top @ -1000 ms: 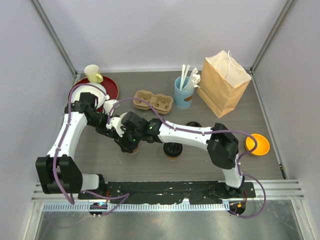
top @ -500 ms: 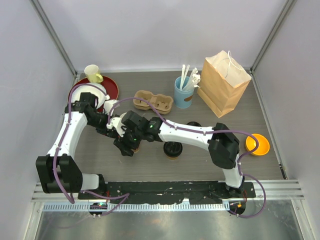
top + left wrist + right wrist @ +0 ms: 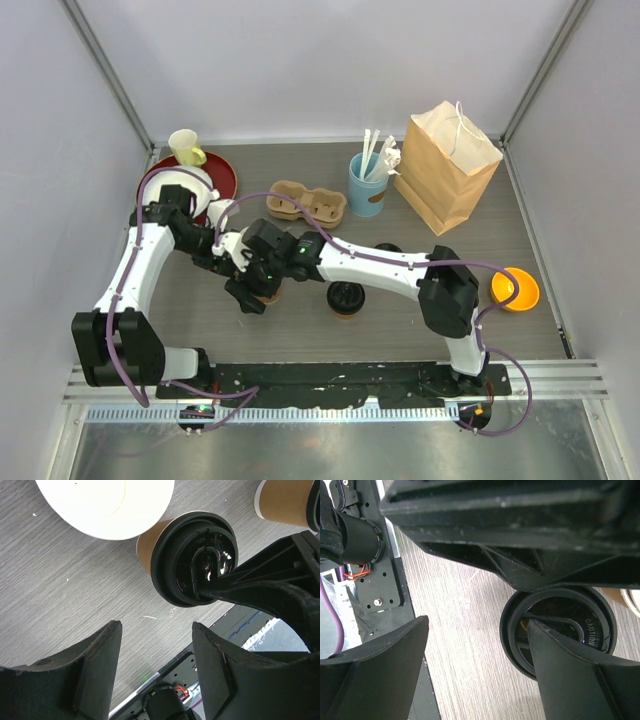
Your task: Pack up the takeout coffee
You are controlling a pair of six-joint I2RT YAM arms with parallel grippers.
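One takeout coffee cup, tan with a black sip lid, stands on the wood table, mostly hidden under the grippers in the top view. Its lid shows in the right wrist view. My right gripper is open just above it, one finger over the lid and the other over bare table. My left gripper is open and empty, close beside the cup. The second lidded cup stands to the right.
A cardboard cup carrier, a blue cup of utensils and a paper bag stand at the back. A red plate with a white bowl is at back left, an orange bowl at right. A loose black lid lies mid-table.
My right gripper has shifted a little to the left and nearer, over the lidded cup. The left arm has barely moved.
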